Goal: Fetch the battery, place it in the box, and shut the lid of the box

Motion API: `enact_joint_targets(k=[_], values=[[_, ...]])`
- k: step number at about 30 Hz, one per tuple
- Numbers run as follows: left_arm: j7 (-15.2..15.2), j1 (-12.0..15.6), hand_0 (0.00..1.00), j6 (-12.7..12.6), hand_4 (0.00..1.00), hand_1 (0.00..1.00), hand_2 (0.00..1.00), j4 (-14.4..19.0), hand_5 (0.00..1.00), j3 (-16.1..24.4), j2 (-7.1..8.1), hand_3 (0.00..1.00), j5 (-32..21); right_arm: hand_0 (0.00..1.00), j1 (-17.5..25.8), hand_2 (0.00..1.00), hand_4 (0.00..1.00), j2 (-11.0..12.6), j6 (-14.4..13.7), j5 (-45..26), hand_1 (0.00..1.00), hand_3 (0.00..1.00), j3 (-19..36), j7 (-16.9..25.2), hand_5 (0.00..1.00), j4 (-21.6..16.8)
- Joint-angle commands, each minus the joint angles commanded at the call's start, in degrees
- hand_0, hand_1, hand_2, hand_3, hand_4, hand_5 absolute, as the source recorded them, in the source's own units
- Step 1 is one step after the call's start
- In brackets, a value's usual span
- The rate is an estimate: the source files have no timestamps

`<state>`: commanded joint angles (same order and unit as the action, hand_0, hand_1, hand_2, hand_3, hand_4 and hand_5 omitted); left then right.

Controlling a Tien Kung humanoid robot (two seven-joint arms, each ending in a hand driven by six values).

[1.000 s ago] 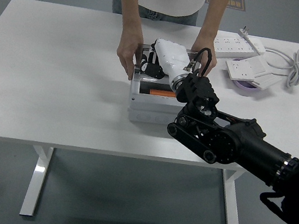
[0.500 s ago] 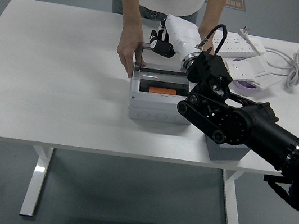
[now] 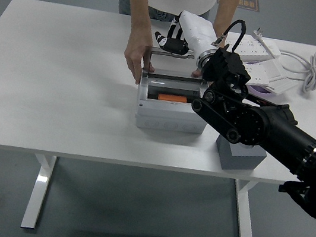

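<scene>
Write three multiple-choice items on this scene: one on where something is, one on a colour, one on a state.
1. Where does the robot's right hand sit?
A. Above the far edge of the open box
B. On the table's near left corner
C. Under the table

2. What colour is the battery lying in the grey box?
A. Green
B. Orange
C. Blue

3. What state is the box's clear lid in?
A. Shut flat on the box
B. Raised upright at the back, box open
C. Taken off and lying on the floor

Answers:
1. A, the white-shelled hand with black fingers reaches over the box's back edge, at the top of the lid.
2. B, an orange block shows inside the open box.
3. B, the lid stands up behind the opening, with the person's hand at its left side.
</scene>
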<state>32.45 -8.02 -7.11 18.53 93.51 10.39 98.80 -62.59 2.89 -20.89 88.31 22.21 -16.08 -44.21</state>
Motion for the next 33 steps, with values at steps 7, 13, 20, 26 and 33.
enact_joint_targets(k=[7, 13, 20, 26, 33], values=[[-0.1, 0.0, 0.425, 0.1, 0.821, 0.647, 0.651, 0.0, 0.898, 0.1, 0.07, 0.645, 0.2, 0.833, 0.4, 0.678, 0.998, -0.3, -0.4, -0.8, 0.694, 0.701, -0.5, 0.4, 0.998, 0.6], [-0.1, 0.0, 0.425, 0.2, 0.821, 0.646, 0.651, 0.0, 0.899, 0.1, 0.10, 0.644, 0.4, 0.877, 0.8, 0.690, 0.998, -0.5, -0.8, -1.6, 0.714, 0.710, -0.8, 0.9, 0.998, 1.1], [-0.2, -0.1, 0.425, 0.2, 0.821, 0.646, 0.651, -0.1, 0.899, 0.1, 0.16, 0.643, 0.4, 0.882, 1.4, 0.690, 0.998, -0.5, -0.9, -2.2, 0.712, 0.709, -1.7, 1.3, 0.998, 1.5], [-0.4, -0.1, 0.425, 0.2, 0.820, 0.645, 0.648, -0.2, 0.900, 0.0, 0.05, 0.640, 0.3, 0.882, 2.2, 0.686, 0.998, -0.4, -0.3, -2.7, 0.711, 0.706, -3.4, 1.5, 0.998, 1.8], [-0.4, 0.0, 0.425, 0.1, 0.819, 0.646, 0.648, -0.2, 0.902, -0.2, 0.01, 0.640, 0.1, 0.881, 3.2, 0.685, 0.998, 0.1, 0.4, -2.6, 0.710, 0.704, -4.8, 1.3, 0.998, 1.4]])
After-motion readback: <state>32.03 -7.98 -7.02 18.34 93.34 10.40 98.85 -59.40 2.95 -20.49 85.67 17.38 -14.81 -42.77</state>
